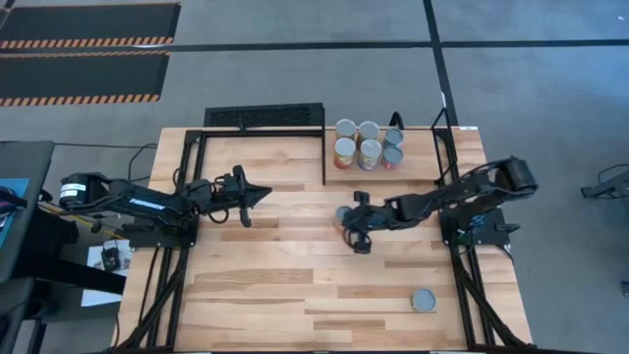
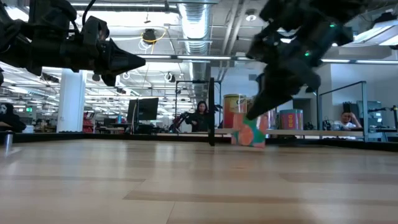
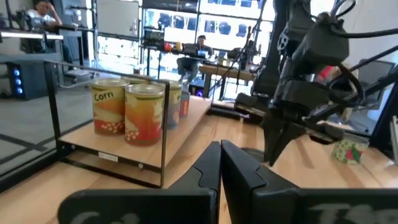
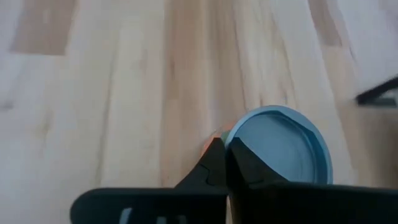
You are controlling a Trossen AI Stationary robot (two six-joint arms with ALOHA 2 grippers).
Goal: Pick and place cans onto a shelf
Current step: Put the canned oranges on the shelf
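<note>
A can with a grey-blue lid [image 4: 280, 146] and an orange and green label stands mid-table [image 1: 344, 214]. In the low view it leans [image 2: 250, 135]. My right gripper [image 4: 224, 152] is shut right beside its rim and reaches down at it [image 2: 256, 115]. My left gripper [image 1: 263, 196] is shut and empty, level above the table's left half and pointing at the right arm [image 3: 221, 152]. Several cans [image 1: 369, 143] stand upright on the shelf [image 1: 326, 157] at the far edge. Another can [image 1: 425, 300] stands near the front right. My right gripper has its shut fingertips [image 4: 214, 155] against the can's upper edge [image 4: 233, 134], on the side facing the table's near edge. The fingers slant down from the table's right. The can's bottom is on the table and it leans. Whether the tips truly touch it, I cannot tell.
The shelf has a black frame with an open front and a black grille [image 1: 263, 117] to its left. Black arm mounts [image 1: 162, 236] run along both table sides. People sit at desks in the room beyond [image 2: 202, 115].
</note>
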